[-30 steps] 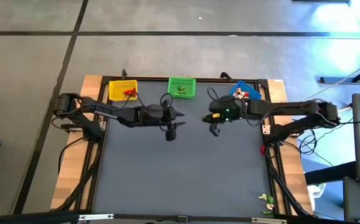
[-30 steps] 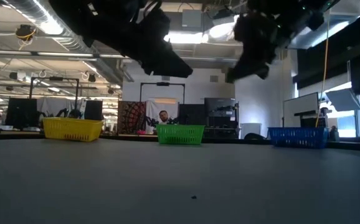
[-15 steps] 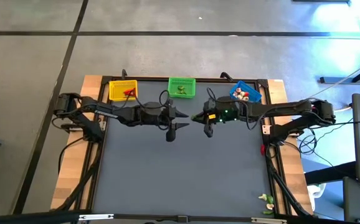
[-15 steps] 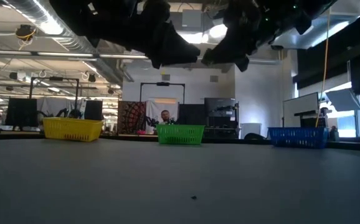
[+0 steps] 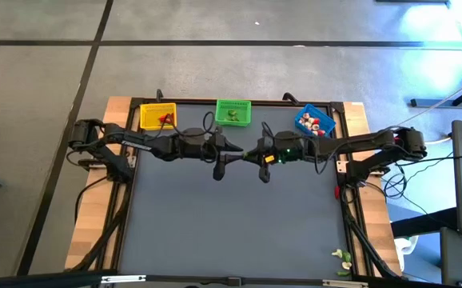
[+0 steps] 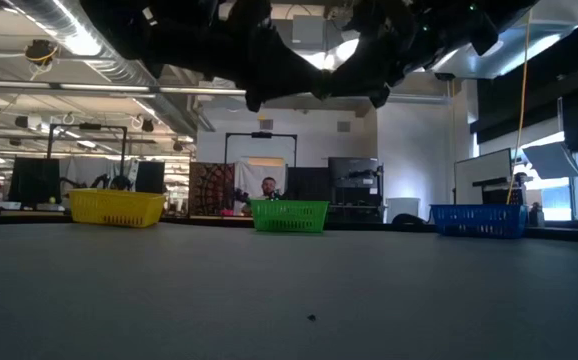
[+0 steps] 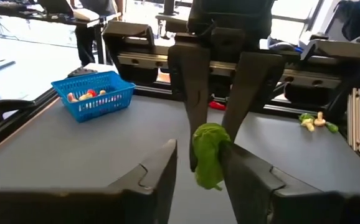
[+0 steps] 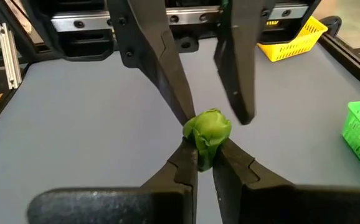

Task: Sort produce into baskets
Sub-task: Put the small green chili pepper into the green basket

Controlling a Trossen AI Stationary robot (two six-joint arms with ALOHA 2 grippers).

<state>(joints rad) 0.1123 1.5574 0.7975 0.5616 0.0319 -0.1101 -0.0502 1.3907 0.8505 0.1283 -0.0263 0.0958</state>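
Item one, the right gripper (image 8: pixel 206 163): I have it raised above the middle of the table (image 5: pixel 231 224), its fingers pinched narrow on a green leafy piece (image 8: pixel 207 132), which it holds by the lower end. In the left wrist view the same green piece (image 7: pixel 208 154) hangs between the right arm's two fingers.

Item two, the left gripper (image 5: pixel 229 152): it meets the right gripper tip to tip over the table's centre, just near of the green basket. Its fingers (image 8: pixel 167 68) stand apart, one on each side of the green piece; one looks to be against it, the other stands a little off. I cannot tell whether it has any grip on the piece.

Item three, baskets along the far edge of the table. Yellow basket (image 5: pixel 157 116) at far left, with a red piece (image 5: pixel 165 119) inside. Green basket (image 5: pixel 233 112) in the middle, with a green piece (image 5: pixel 232 115) inside. Blue basket (image 5: pixel 316 122) at far right, holding several red and pale pieces (image 5: pixel 314 122).

Item four, loose produce (image 5: pixel 342 258): a small green and pale cluster at the near right corner, on the grey surface beside the right rail.

Item five, background in the low view: a person (image 6: pixel 268 187) seated behind the green basket, among desks and monitors.
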